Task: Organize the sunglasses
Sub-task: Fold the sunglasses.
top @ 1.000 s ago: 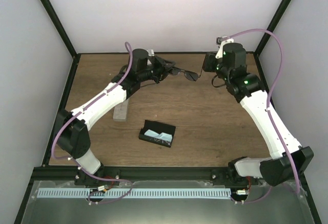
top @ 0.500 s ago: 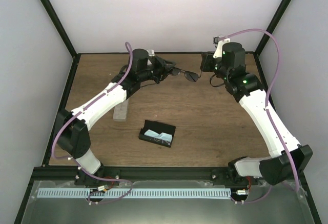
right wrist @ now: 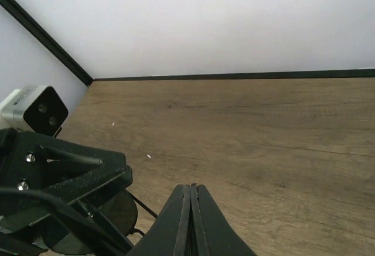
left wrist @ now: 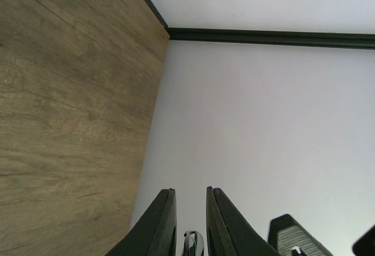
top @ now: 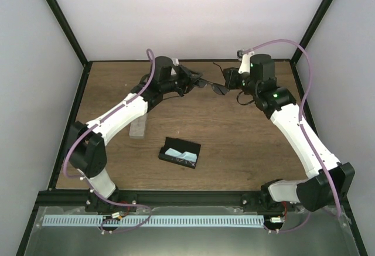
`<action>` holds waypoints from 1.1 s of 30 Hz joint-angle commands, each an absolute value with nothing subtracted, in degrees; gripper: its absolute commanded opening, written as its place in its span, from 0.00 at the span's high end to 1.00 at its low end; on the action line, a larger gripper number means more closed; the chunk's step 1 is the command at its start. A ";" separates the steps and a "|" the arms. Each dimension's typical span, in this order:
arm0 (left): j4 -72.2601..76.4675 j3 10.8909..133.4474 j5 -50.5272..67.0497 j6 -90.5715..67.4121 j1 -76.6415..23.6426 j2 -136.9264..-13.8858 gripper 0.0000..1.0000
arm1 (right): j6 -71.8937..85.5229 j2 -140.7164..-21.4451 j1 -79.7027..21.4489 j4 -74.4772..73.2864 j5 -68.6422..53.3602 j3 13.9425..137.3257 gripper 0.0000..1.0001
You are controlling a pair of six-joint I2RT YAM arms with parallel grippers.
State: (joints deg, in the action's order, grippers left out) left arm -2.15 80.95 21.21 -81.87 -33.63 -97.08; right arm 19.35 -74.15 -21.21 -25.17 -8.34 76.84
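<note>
The sunglasses (top: 212, 85) are at the far middle of the table (top: 234, 144), a thin part of them pinched in the narrow gap between the left gripper's (left wrist: 190, 194) jaws. Just beside them, the right gripper (right wrist: 190, 188) has its jaws pressed together on nothing. Nearer the arms' bases, an open black case (top: 188, 147) holds a light blue cloth (top: 174, 152). A clear case (top: 138, 128) lies partly hidden under the left arm. I cannot tell whether the right gripper touches the glasses.

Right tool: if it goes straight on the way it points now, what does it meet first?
Most likely the table, short of the wall. In the right wrist view the shut right tool aims over open wood; the sunglasses sit to its left, off that line. Depth is unclear.
</note>
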 commanded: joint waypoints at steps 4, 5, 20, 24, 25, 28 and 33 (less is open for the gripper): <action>1.14 83.61 23.18 -83.10 -33.40 -97.99 0.84 | 19.41 -75.45 -22.00 -24.28 -14.44 75.89 0.99; 1.10 83.85 23.28 -83.00 -33.40 -98.04 0.84 | 19.50 -75.70 -21.98 -24.19 -14.86 75.87 0.98; 3.53 82.87 22.30 -81.52 -32.79 -98.46 0.85 | 32.00 -69.84 -12.94 -23.95 -18.95 78.10 0.71; 6.71 80.77 20.65 -81.80 -32.44 -97.00 0.85 | 42.36 -66.56 -6.39 -22.26 -25.35 72.20 0.49; 7.22 80.27 20.25 -81.90 -32.37 -96.57 0.85 | 44.72 -65.19 -5.23 -20.46 -26.97 69.88 0.46; 10.10 78.63 19.23 -82.82 -32.00 -95.41 0.85 | 49.59 -63.04 -4.48 -16.09 -32.72 64.93 0.45; 14.60 77.39 16.68 -82.57 -31.95 -93.86 0.85 | 60.49 -62.80 -4.46 -9.64 -39.70 59.12 0.37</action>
